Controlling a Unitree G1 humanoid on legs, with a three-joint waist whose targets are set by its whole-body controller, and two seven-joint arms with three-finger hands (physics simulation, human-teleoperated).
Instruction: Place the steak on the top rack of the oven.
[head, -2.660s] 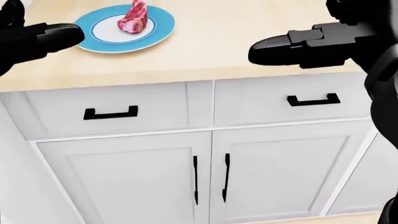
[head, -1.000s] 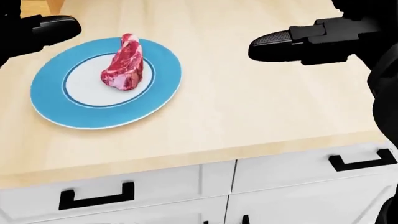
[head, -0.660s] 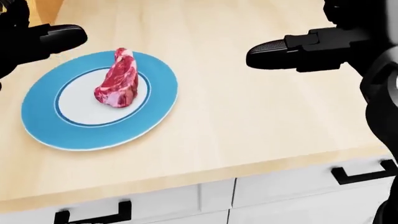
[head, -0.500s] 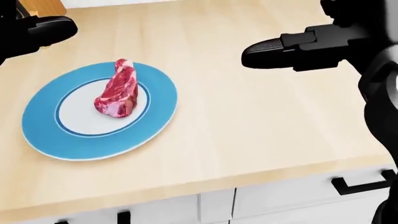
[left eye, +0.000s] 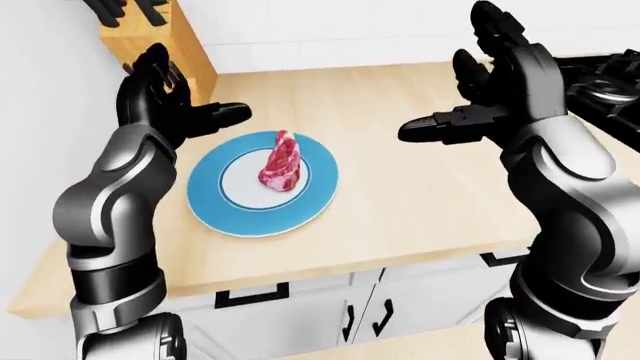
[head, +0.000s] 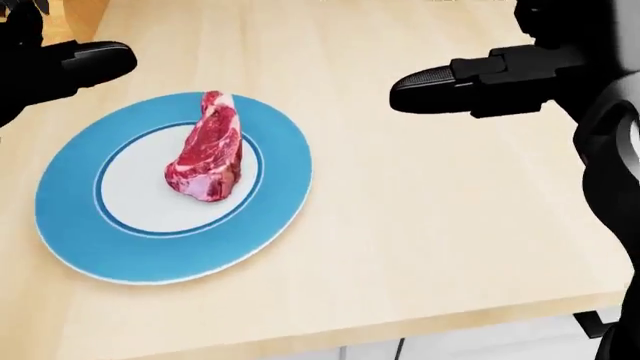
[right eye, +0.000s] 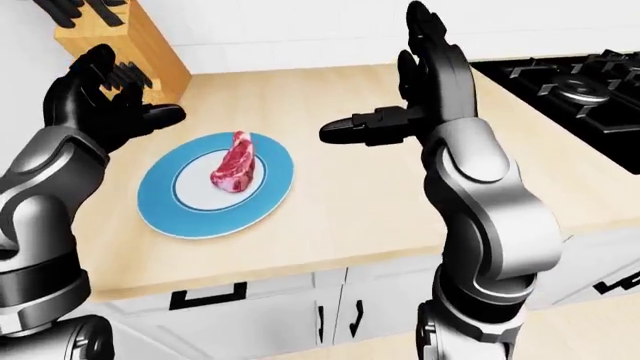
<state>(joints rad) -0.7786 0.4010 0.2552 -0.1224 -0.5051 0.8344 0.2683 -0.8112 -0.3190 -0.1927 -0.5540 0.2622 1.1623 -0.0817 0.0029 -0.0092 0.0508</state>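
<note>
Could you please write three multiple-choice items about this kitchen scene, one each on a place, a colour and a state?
1. Where does the raw red steak lie?
A. on the round plate
B. on the black stove
C. in the robot's hand

2. What colour is the plate's broad rim?
A. green
B. blue
C. yellow

3. How are the robot's two black three-finger hands?
A. both closed on the steak
B. one holding the plate
C. both open and holding nothing

Answers:
1. A: the steak stands on the plate's white centre, on the light wooden counter.
2. B: the rim is blue around the white middle.
3. C: the left hand and right hand hover with fingers spread on either side of the plate, touching nothing.
</note>
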